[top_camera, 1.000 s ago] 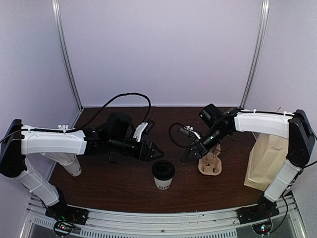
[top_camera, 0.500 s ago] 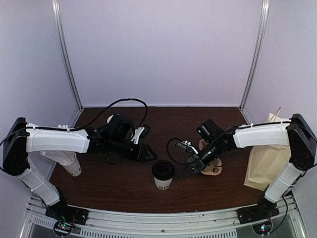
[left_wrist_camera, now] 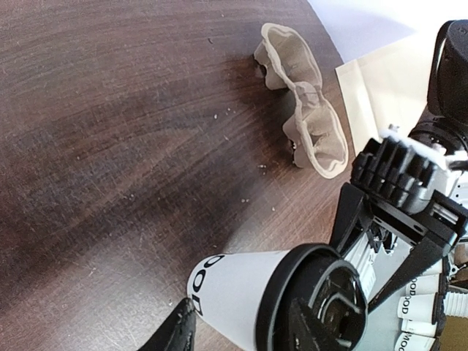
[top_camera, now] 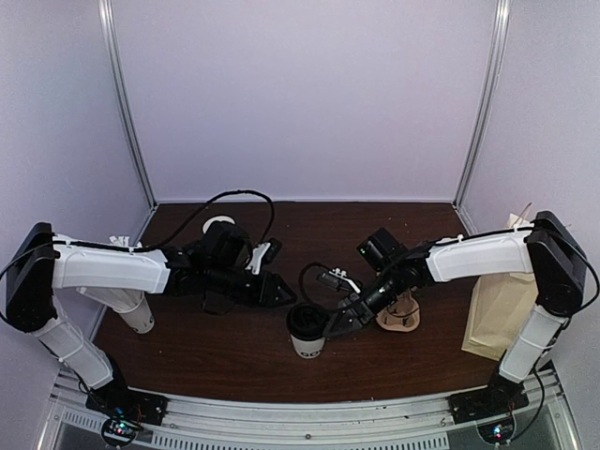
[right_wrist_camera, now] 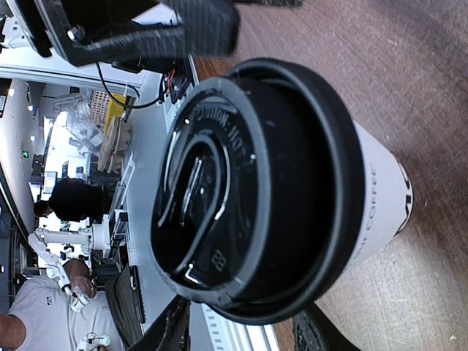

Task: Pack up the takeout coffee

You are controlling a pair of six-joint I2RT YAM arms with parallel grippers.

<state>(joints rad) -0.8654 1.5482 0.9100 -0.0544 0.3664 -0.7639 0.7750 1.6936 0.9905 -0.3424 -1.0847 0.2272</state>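
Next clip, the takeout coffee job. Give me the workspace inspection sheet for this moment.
Surface: dark wood table, pale specks scattered.
Job's things: takeout coffee upright, lid on, between the grippers.
Clutter: pulp cup carrier; paper bag at right; white cup partly under the left arm.
Grippers: left gripper open, near the cup; right gripper open, beside its lid; contact unclear.
Cables: black cables loop off both arms.
Surroundings: pale walls, metal posts; people beyond the rig.
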